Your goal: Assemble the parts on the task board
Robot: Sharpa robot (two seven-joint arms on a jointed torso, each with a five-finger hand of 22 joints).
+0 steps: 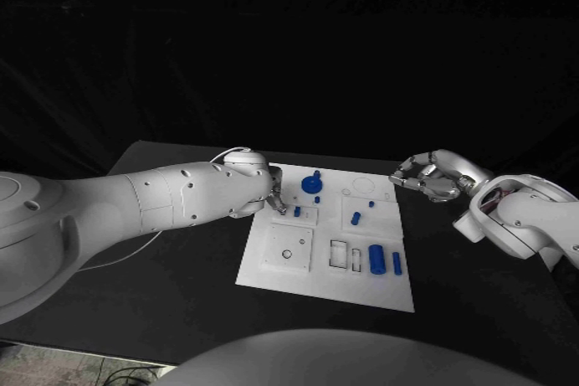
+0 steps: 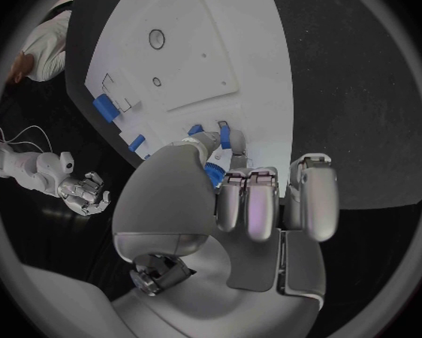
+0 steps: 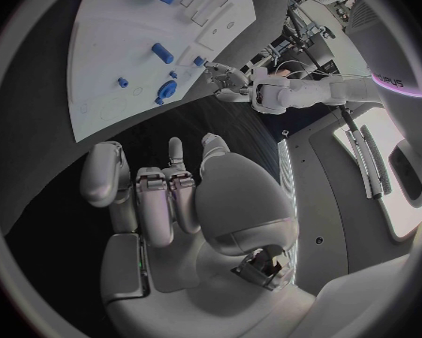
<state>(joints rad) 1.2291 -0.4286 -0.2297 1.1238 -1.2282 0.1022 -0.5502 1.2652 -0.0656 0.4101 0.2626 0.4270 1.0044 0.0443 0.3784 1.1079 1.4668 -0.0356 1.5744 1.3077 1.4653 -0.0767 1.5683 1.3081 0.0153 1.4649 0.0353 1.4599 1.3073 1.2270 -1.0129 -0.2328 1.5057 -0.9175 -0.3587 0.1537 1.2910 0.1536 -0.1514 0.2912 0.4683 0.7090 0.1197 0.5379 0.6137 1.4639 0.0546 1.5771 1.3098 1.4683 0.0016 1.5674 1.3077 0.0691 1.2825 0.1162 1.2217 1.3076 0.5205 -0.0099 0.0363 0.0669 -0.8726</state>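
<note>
At lower centre of the frame, two blue cylinders (image 1: pixel 377 259) are laid on the white task board (image 1: pixel 289 273). Further up, a round blue part (image 1: pixel 313 184) is seen beside the left hand (image 1: pixel 259 187), whose grasp cannot be told. At right, the right hand (image 1: pixel 425 177) is kept curled, holding nothing.

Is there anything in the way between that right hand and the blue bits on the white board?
Nothing visible. The right hand hangs off the board's far right corner, holding nothing, with bare black table and white board between it and the nearest blue parts. The left hand works at the opposite edge.
</note>
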